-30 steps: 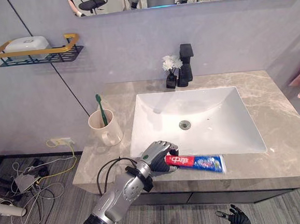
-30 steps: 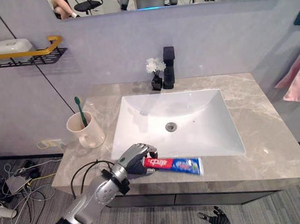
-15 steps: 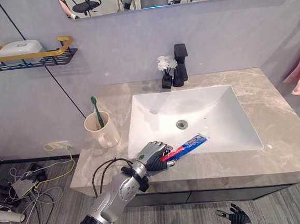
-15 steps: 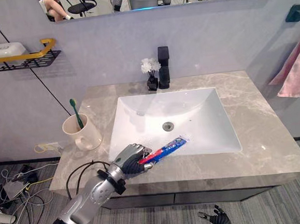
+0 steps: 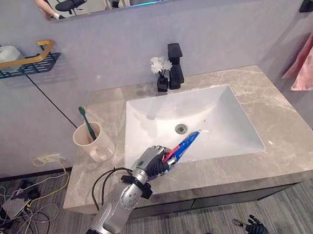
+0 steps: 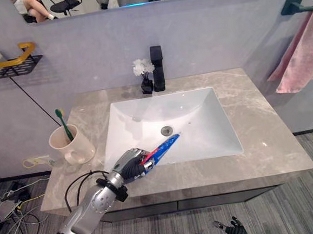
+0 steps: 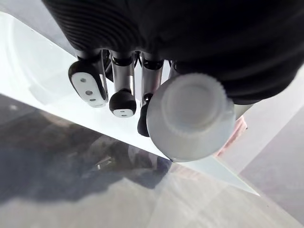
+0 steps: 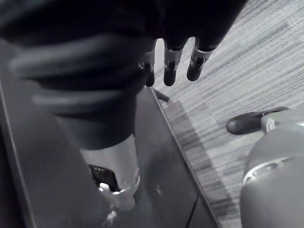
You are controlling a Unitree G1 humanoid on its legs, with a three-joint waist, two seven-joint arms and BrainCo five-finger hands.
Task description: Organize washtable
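Red and blue, the toothpaste tube [image 5: 183,146] is sitting in your left robot hand [image 5: 153,161], whose fingers are curling round its capped end and clamping it. You are holding the tube tilted, with its flat end pointing far and right over the near left part of the white sink [image 5: 222,128]. In the left wrist view the round white cap [image 7: 190,116] is facing the camera, with the dark-tipped fingers [image 7: 88,83] wrapping beside it.

The hand itself is hovering at the near left edge of the sink, above the grey marbled surface [image 5: 288,139]. To the left, well apart from the hand, a beige cup [image 5: 93,143] is standing upright on the surface with a green toothbrush [image 5: 86,122] leaning inside it. At the far edge, a black faucet [image 5: 174,58] is standing just beside a small dark vase of white flowers [image 5: 160,73].

Your right robot hand [image 8: 172,59] is hanging low beside the cabinet over the striped grey floor [image 8: 247,66], its fingers straight, apart and holding nothing.
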